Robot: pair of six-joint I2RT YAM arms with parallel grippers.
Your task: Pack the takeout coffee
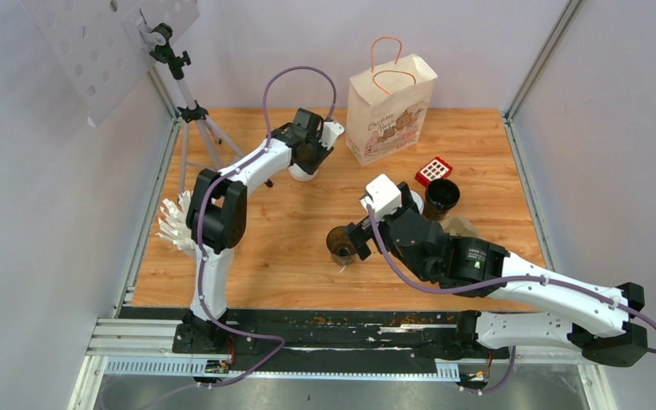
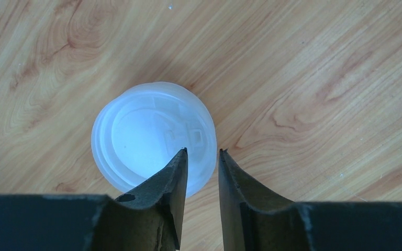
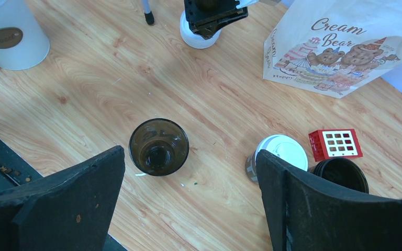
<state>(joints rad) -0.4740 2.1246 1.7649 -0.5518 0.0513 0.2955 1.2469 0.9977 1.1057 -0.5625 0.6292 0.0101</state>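
One takeout coffee (image 3: 281,150), a small printed cup with a white sip lid, stands upright beside my right gripper's right finger. My right gripper (image 3: 188,157) hangs wide open over the table and holds nothing. An empty brown glass cup (image 3: 158,146) stands by its left finger. At the back, my left gripper (image 2: 202,151) hovers over a round white plastic lid (image 2: 152,137). Its jaws are a narrow gap apart, one fingertip over the lid and the other just past its right rim. No brown cup side shows under that lid (image 3: 198,37).
A paper bag (image 1: 390,107) printed with bears stands at the back. A red grid block (image 1: 434,169) and a black cup (image 1: 442,195) sit behind my right gripper. A pale lidless cup (image 3: 5,31) is to the left. A tripod (image 1: 192,111) stands back left.
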